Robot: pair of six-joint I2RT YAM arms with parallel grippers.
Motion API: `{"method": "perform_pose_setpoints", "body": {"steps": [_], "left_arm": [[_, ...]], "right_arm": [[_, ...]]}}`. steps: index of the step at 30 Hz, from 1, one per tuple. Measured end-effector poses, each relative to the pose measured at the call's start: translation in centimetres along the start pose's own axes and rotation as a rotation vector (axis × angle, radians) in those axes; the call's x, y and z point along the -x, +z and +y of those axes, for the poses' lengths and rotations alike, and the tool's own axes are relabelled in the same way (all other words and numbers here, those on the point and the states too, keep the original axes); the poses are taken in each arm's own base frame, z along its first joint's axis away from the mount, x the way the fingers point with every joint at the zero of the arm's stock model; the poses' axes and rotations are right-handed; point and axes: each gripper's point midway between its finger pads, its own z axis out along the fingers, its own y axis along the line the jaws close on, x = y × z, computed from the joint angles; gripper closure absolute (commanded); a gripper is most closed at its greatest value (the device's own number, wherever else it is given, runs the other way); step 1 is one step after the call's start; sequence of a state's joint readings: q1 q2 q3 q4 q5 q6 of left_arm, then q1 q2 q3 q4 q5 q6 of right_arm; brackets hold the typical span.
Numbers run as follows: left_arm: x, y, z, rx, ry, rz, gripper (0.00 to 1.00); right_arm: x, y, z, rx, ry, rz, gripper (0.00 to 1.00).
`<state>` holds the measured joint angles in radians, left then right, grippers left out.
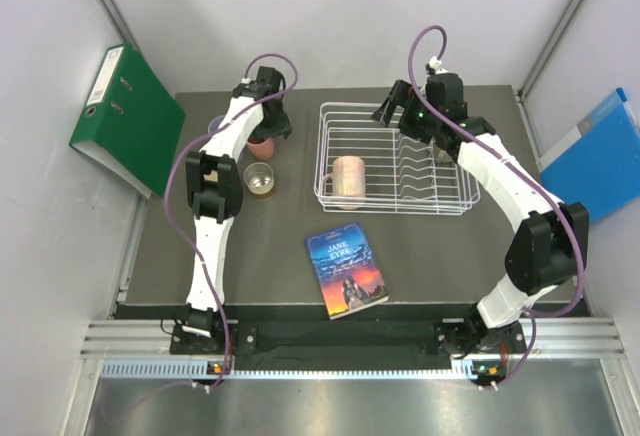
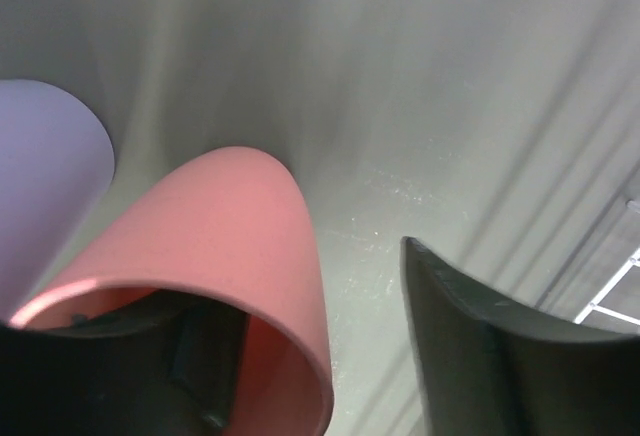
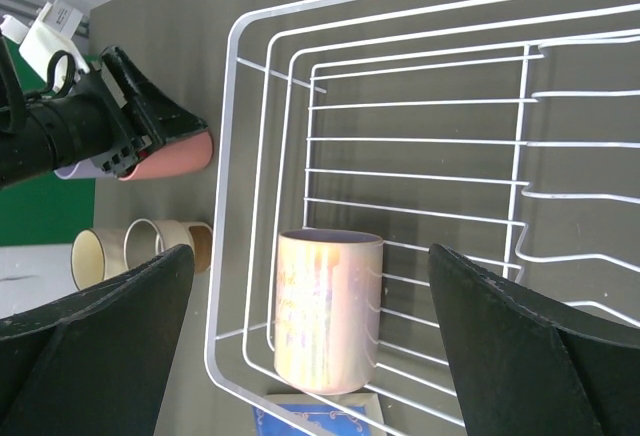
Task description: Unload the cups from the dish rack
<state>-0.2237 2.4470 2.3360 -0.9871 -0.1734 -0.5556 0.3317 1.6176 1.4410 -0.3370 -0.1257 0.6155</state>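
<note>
The white wire dish rack (image 1: 395,199) holds the pale peach mug (image 1: 348,178), lying on its side in its front left corner (image 3: 328,321). My right gripper (image 1: 398,114) hovers open above the rack's back rim, its jaws (image 3: 310,256) wide, behind the mug and well above it. The salmon-pink cup (image 1: 260,146) stands on the table left of the rack. My left gripper (image 1: 265,128) is open at it: one finger is inside the cup (image 2: 230,236), the other finger (image 2: 470,326) is outside with a gap. The lilac tumbler (image 2: 45,166) stands beside it. The beige-olive mug (image 1: 259,180) stands nearer.
A paperback book (image 1: 346,272) lies in front of the rack. A green binder (image 1: 125,116) leans at the left wall and a blue folder (image 1: 590,151) at the right. The rack's prongs (image 1: 420,171) fill its right half.
</note>
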Motion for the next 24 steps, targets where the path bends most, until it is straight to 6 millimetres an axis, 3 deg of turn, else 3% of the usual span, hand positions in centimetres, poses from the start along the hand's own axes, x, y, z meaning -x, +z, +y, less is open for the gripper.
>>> {"method": "perform_pose_setpoints", "body": {"steps": [2, 9, 10, 18, 24], "left_arm": [[0.0, -0.1, -0.2, -0.005, 0.002, -0.003, 0.15], [1.4, -2.5, -1.8, -0.054, 0.002, -0.064, 0.07], [1.8, -3.2, -2.2, -0.067, 0.002, -0.081, 0.01], [4.0, -8.6, -4.3, -0.151, 0.002, -0.188, 0.01], [4.4, -13.5, -5.6, -0.196, 0.029, -0.290, 0.01]], "right_arm": [[0.0, 0.0, 0.0, 0.000, -0.001, 0.001, 0.00], [-0.6, 0.0, -0.3, -0.007, -0.005, 0.005, 0.00], [-0.7, -0.1, -0.4, -0.010, -0.006, 0.006, 0.00], [-0.2, -1.2, -0.9, -0.047, -0.022, -0.025, 0.00], [-0.4, -2.7, -3.8, -0.204, -0.078, -0.065, 0.00]]}}
